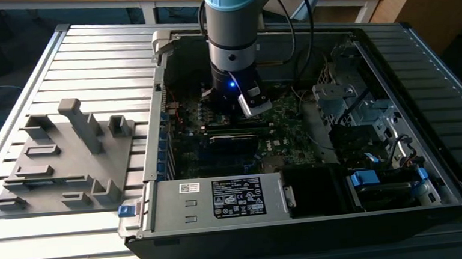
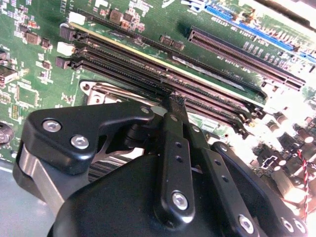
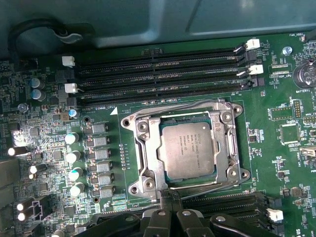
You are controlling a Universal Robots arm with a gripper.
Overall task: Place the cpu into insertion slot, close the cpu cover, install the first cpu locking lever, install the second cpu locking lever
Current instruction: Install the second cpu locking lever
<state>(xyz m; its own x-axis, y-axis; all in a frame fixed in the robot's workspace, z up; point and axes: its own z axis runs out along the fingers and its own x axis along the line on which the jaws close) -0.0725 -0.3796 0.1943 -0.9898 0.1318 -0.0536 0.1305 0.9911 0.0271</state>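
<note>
Arm [image 1: 231,27]: upright in the upper middle of the exterior view, reaching down into an open computer case [image 1: 309,227] on a ribbed metal table [image 1: 77,235].

Gripper [image 3: 170,202]: low over the green motherboard [image 3: 276,158], at the lower middle of the first wrist view; black fingers [image 2: 173,163] drawn together to a narrow tip, nothing seen between them. Tip just beside the near edge of the socket frame; contact cannot be told.

Cpu [image 3: 188,147]: flat, silver-grey, seated square in the insertion slot [image 3: 183,150], centre of the first wrist view.

Cpu cover [image 3: 148,148]: silvery frame lying down flat around the chip, screws at its corners.

Locking levers [image 3: 197,183]: thin wire rods along the frame's edges; latched or not cannot be told.

Memory slots [image 3: 163,74]: long, black, in a row above the socket in the first wrist view; also across the upper half of the second wrist view.

Grey moulded fixture [image 1: 68,157]: on the table at the exterior view's left, well apart from the case.

Power supply box [image 1: 219,199]: silver, labelled, lower middle of the exterior view.
</note>
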